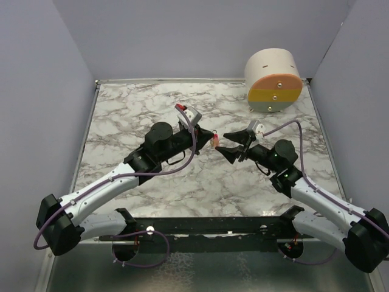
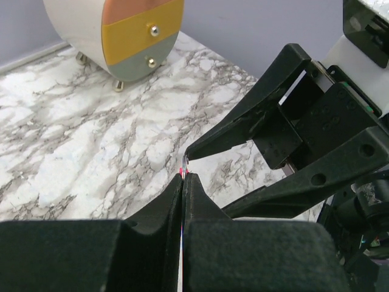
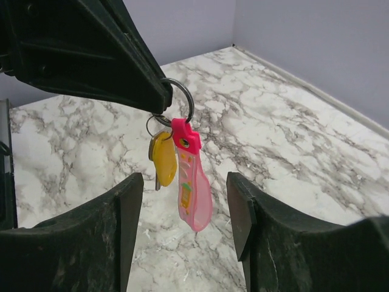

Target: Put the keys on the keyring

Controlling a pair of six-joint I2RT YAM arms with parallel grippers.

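Right wrist view: the keyring hung from the tip of the left gripper, above and ahead of the camera's own fingers.
Left jaws: pressed together on the keyring's wire, with only a sliver of metal and pink showing at their tip in the left wrist view.
Right jaws: the right gripper stood with its fingers well apart and held nothing, its tips pointing at the left jaws' tip and close to it.
Keys: the yellow key and the pink key dangled side by side below the left jaws. They were in line with the gap between the right fingers and appeared to touch neither.
Attachment: the pink key's head sat on the keyring. The yellow key seemed to join it through a smaller loop, though the exact threading was hard to read.
Step in hand: judged to be the release, with both keys apparently on the ring and the right jaws letting go.
Next move: probably a straight retreat of the right jaws, keeping them wide so neither finger catches a hanging key.
Beyond the jaws: the striped drum stood well past both tips on the marble table.
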